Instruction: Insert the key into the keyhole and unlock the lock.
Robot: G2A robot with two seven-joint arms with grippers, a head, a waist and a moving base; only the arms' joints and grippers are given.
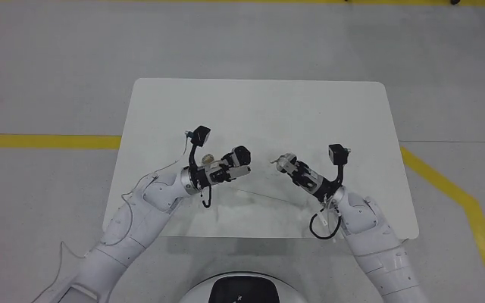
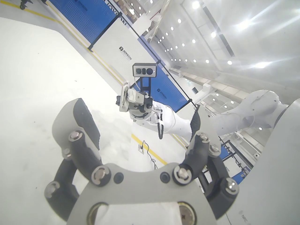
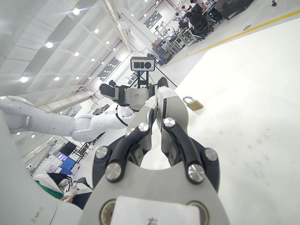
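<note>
Your lock lies flat on the table. It has a brass body, and its shackle looks seated in the body as far as the right wrist view lets you judge. It lies apart from both claws.

Your left claw hangs above the table just beside the lock. In the top view that arm's wrist passes right next to the lock, and the tip points away from it. Its fingers stand wide apart.

Your right claw is farther from the lock, so the left claw sits between the two. The right claw's tip faces back toward the lock. The two claws meet nearly nose to nose, near each other but not touching.

The right fingers are pressed together. In the top view a thin sliver pokes out of their tip on the lock's side. Take that for the key (it is very small there, so the shape is all you have to go on). The key is held up off the table, well apart from the lock. You cannot tell from these views which way the keyhole faces.
</note>
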